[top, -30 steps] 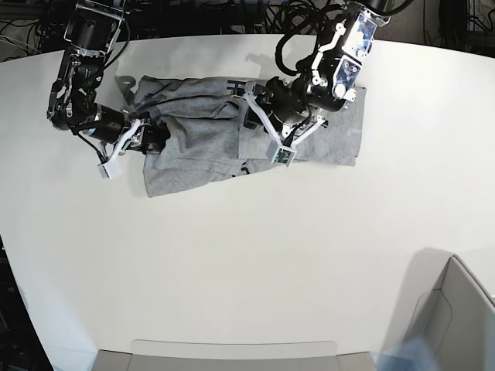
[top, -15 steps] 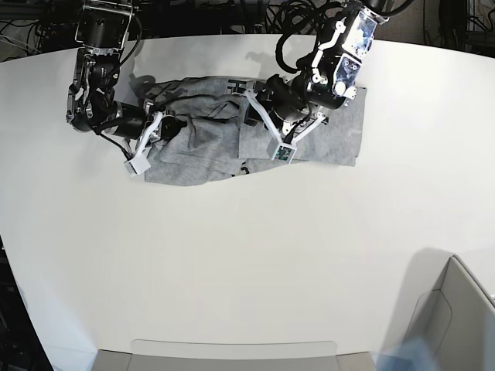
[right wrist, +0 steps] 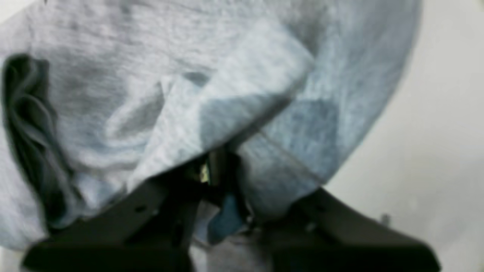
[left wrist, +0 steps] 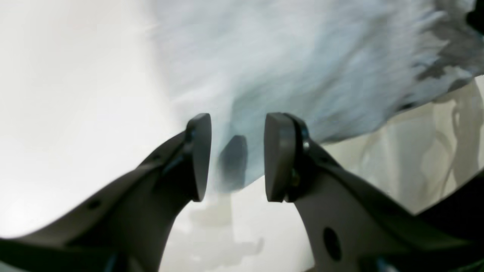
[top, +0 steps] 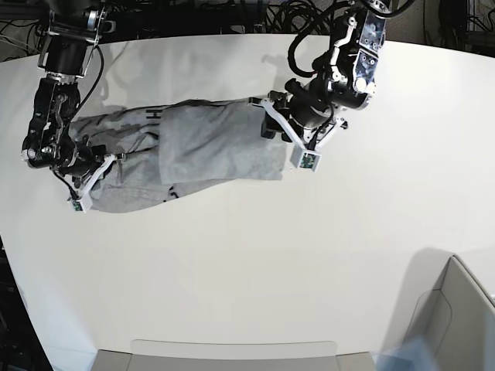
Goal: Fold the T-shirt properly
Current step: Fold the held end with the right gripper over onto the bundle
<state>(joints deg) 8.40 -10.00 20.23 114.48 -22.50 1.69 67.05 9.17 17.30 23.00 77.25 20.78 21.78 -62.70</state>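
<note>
The heather-grey T-shirt (top: 201,151) lies rumpled on the white table (top: 247,263), stretched left to right, with a bit of black lettering (top: 155,116) near its upper left. My right gripper (top: 93,179) is at the shirt's left end. In the right wrist view it (right wrist: 223,162) is shut on a fold of the T-shirt (right wrist: 151,75). My left gripper (top: 271,127) sits at the shirt's right edge. The left wrist view shows it (left wrist: 236,155) open, fingers (left wrist: 198,155) apart over the hem of the T-shirt (left wrist: 302,56), nothing pinched.
A grey bin (top: 456,309) stands at the lower right corner. A pale tray edge (top: 232,349) runs along the table's front. Dark cables (top: 201,15) crowd the space behind the table's far edge.
My right gripper has shut on the shirt's left part and pulled it leftward. The whole shirt slid left and stretched out. The left gripper now stands at its right edge.
</note>
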